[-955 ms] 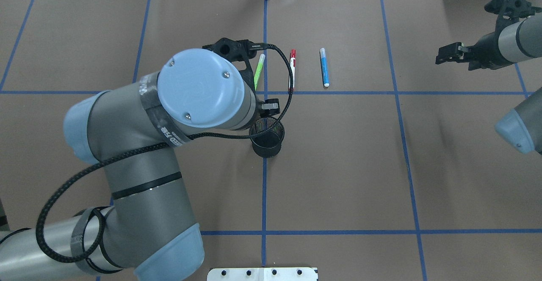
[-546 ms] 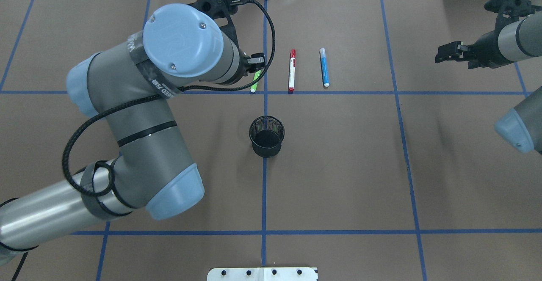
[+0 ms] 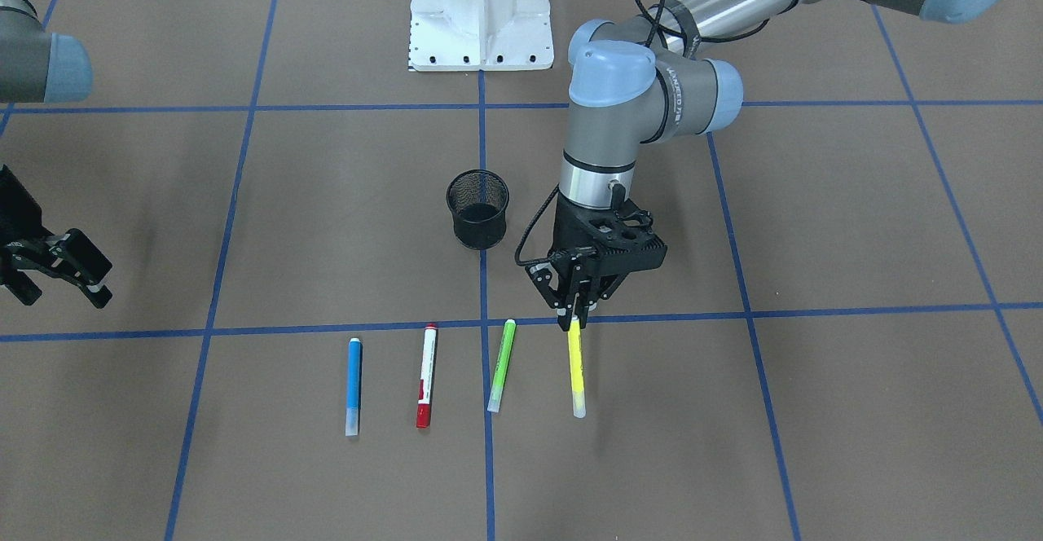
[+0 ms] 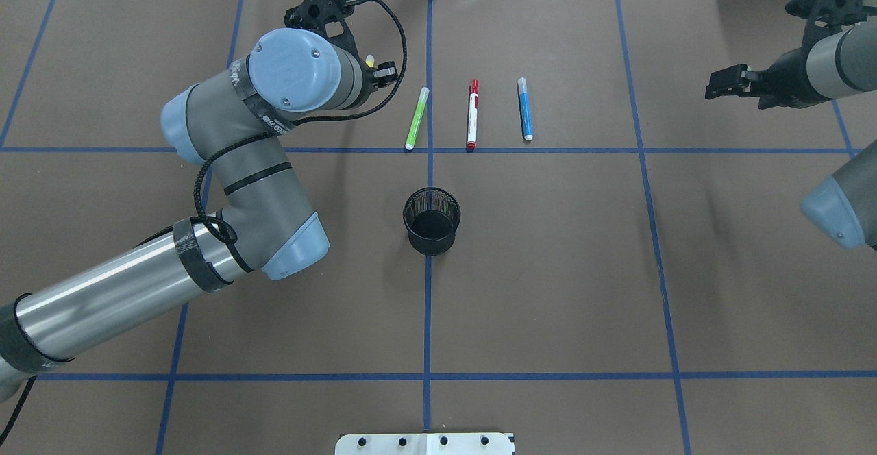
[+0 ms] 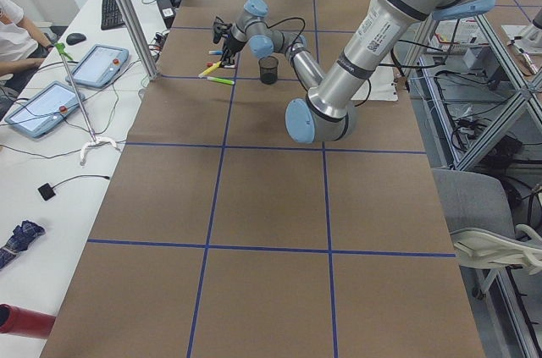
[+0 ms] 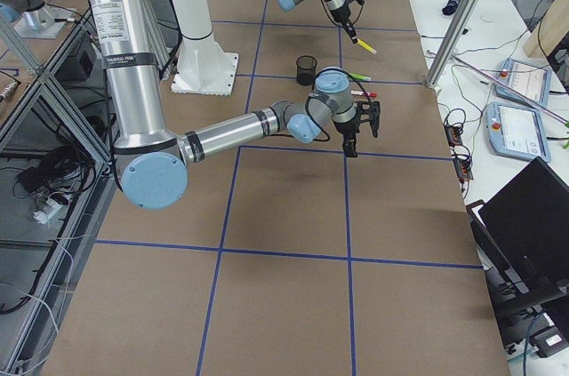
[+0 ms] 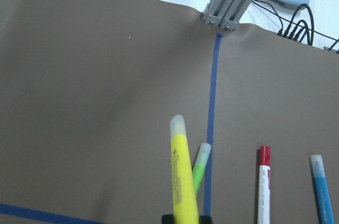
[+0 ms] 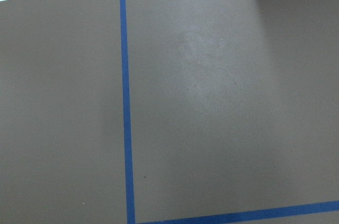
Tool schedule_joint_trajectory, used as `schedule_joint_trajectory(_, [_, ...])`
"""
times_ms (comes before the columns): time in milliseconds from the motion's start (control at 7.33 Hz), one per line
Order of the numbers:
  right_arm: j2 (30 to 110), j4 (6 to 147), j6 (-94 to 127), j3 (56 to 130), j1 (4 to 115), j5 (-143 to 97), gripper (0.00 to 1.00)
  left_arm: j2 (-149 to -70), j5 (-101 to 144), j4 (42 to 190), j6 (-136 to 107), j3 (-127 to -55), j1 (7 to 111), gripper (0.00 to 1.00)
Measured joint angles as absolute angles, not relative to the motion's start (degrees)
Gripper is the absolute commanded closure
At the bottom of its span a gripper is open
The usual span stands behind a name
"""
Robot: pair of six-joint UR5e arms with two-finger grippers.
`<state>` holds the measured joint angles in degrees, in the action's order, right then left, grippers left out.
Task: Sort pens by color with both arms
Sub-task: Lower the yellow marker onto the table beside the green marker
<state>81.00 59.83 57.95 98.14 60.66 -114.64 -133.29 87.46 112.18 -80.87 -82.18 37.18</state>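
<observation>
My left gripper (image 3: 574,315) is shut on the near end of a yellow pen (image 3: 576,366), which slants down toward the table, just left of the row of pens. The pen also shows in the left wrist view (image 7: 183,181). Overhead, the left gripper (image 4: 380,71) is mostly hidden under the wrist. The lime green pen (image 4: 416,118), red-and-white pen (image 4: 473,114) and blue pen (image 4: 525,109) lie side by side on the table. My right gripper (image 4: 714,90) is open and empty, held above the table far to the right.
A black mesh cup (image 4: 431,220) stands on the centre line, nearer the robot than the pens. The white pedestal base (image 3: 481,11) is at the robot's edge. Blue tape lines cross the brown table cover (image 4: 548,270). The right wrist view shows only bare cover.
My left arm has swung from over the black cup out past the green pen to its left, carrying the yellow pen. The right arm has hardly moved.
</observation>
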Motion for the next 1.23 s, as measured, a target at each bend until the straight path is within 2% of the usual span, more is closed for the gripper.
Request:
schedule_joint_trajectory(955, [81.03, 59.85, 57.86, 97.75, 60.47, -114.08, 0.00, -132.24, 84.82, 116.34, -81.20, -79.07, 34.44, 1.00])
schedule_joint_trajectory(1092, [81.03, 59.85, 57.87, 97.74, 60.47, -114.08, 0.01, -132.24, 84.79, 116.65, -81.19, -79.06, 34.27, 0.56])
schedule_joint_trajectory(1228, [81.04, 59.85, 57.85, 97.71, 60.47, -114.08, 0.01, -132.19, 84.76, 117.15, -81.16, -79.04, 34.03, 0.01])
